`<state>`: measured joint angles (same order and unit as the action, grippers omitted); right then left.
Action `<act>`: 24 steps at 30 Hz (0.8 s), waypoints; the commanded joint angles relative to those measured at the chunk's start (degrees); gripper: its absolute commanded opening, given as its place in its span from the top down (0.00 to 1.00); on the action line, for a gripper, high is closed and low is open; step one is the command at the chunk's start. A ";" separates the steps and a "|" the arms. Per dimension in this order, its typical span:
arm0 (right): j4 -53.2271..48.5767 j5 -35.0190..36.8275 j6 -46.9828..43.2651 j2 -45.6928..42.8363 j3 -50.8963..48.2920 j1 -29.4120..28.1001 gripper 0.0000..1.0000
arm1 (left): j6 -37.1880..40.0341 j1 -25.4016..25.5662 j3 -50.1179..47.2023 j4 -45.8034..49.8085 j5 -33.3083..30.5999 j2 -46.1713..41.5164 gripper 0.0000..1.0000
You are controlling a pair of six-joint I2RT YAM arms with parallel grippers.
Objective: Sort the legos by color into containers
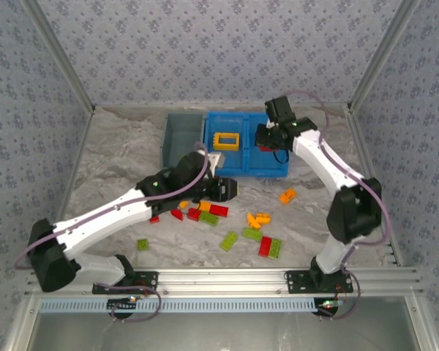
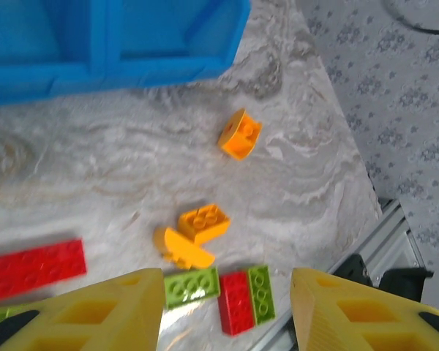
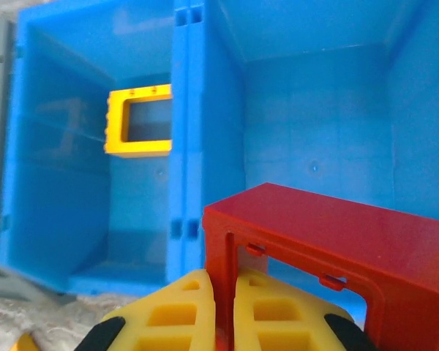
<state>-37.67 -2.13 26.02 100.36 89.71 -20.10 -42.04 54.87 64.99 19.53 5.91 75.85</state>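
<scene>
My right gripper (image 3: pixel 225 307) is shut on one wall of a red hollow frame (image 3: pixel 329 241), held over the right compartment of the blue tray (image 3: pixel 197 110). A yellow frame (image 3: pixel 139 121) lies in the tray's left compartment (image 1: pixel 226 140). In the top view my right gripper (image 1: pixel 267 139) hangs over the blue tray (image 1: pixel 247 174). My left gripper (image 2: pixel 227 314) is open above the table with nothing between its fingers. Below it lie a green brick (image 2: pixel 192 285) and a red brick (image 2: pixel 236 301) joined to a green one (image 2: pixel 261 294). In the top view my left gripper (image 1: pixel 227 190) is just in front of the tray.
A grey bin (image 1: pixel 183 139) stands left of the blue tray. Loose bricks are scattered in front: orange ones (image 2: pixel 203 222) (image 2: pixel 241 134) (image 1: pixel 287 195), a long red one (image 2: pixel 36 268), green ones (image 1: pixel 229 240) (image 1: pixel 143 244). The table's metal front rail (image 1: pixel 227 278) runs close in front of them.
</scene>
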 commanded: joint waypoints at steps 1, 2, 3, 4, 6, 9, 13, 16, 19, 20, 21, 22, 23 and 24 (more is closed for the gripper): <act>-2.75 -4.94 -5.84 7.15 5.58 2.85 0.89 | 3.08 0.41 7.54 -2.42 -1.34 4.97 0.52; -3.16 -5.22 -6.15 9.53 7.27 3.53 0.89 | 3.79 0.42 9.42 -2.26 -1.37 6.62 0.52; -3.65 -5.40 -6.52 11.88 9.06 4.04 0.89 | 4.27 0.32 10.92 -2.17 -1.64 7.97 0.52; -3.94 -5.66 -6.91 13.77 10.37 4.37 0.89 | 4.49 0.10 11.89 -2.13 -1.73 8.93 0.52; -5.15 -5.82 -7.85 18.16 14.29 5.02 0.89 | 4.61 -0.52 13.53 -2.35 -1.59 10.93 0.53; -8.17 -3.68 -8.70 23.49 19.78 5.49 0.89 | 4.37 -1.55 14.67 -3.04 -1.23 12.81 0.53; -9.88 -1.06 -8.32 27.89 24.11 6.37 0.88 | 4.16 -2.49 15.55 -3.75 -0.51 14.38 0.53; -10.99 -0.51 -8.45 30.64 27.19 6.67 0.85 | 4.31 -2.75 15.78 -3.72 -0.17 14.83 0.53; -11.92 -0.66 -8.71 32.90 29.88 6.57 0.81 | 4.52 -3.01 15.28 -3.11 -0.06 14.43 0.53; -12.28 -0.56 -8.80 33.58 30.55 6.52 0.80 | 4.56 -3.09 14.85 -3.01 -0.08 14.10 0.53; -12.46 -0.49 -8.84 34.03 31.16 6.46 0.80 | 4.54 -3.18 14.36 -2.94 -0.18 13.66 0.53; -12.53 -0.36 -8.88 34.26 31.47 6.37 0.78 | 4.52 -3.25 13.78 -2.84 -0.26 13.25 0.53; -12.60 -0.24 -8.88 34.27 31.62 6.22 0.75 | 4.45 -3.28 13.19 -2.62 -0.61 12.64 0.53; -12.51 -0.07 -8.80 34.09 31.61 6.08 0.71 | 4.47 -3.35 12.54 -2.40 -0.91 11.92 0.53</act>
<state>-47.46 -3.33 18.33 133.45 119.04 -13.85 -38.79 52.10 78.19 17.08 5.10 90.41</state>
